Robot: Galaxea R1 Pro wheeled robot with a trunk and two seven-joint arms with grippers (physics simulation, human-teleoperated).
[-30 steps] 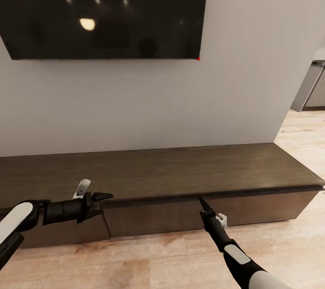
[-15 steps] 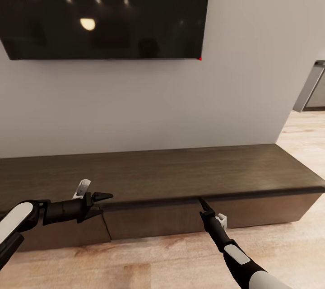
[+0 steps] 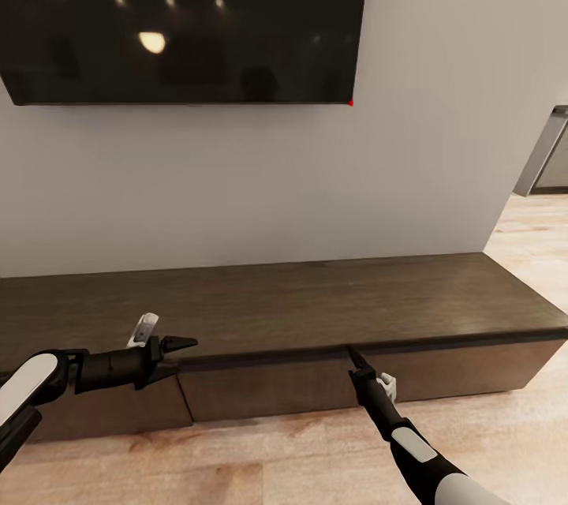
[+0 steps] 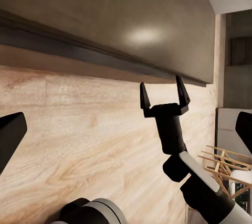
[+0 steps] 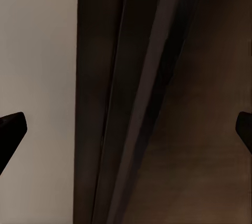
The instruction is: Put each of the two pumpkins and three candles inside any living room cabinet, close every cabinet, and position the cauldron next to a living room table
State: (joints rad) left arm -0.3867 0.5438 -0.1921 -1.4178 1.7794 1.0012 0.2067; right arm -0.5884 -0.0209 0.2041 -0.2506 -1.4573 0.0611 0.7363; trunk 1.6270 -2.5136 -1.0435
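A long, low dark-brown wooden cabinet [image 3: 315,308] is set against the wall, spanning 9 to 3 o'clock; its flat handleless drawer fronts are seen closed.

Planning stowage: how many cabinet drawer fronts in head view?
3: left front by the left pincer, middle front, right front beside the right pincer; more may hide offscreen left.

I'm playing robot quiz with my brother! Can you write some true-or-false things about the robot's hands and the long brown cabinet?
1. Both hands are open and empty. True: the left hand and right hand hold nothing.
2. A pumpkin sits on the cabinet. False: its top is bare.
3. The TV hangs above the cabinet. True.
4. The right hand rests on the floor. False: it points at the cabinet's top front edge.
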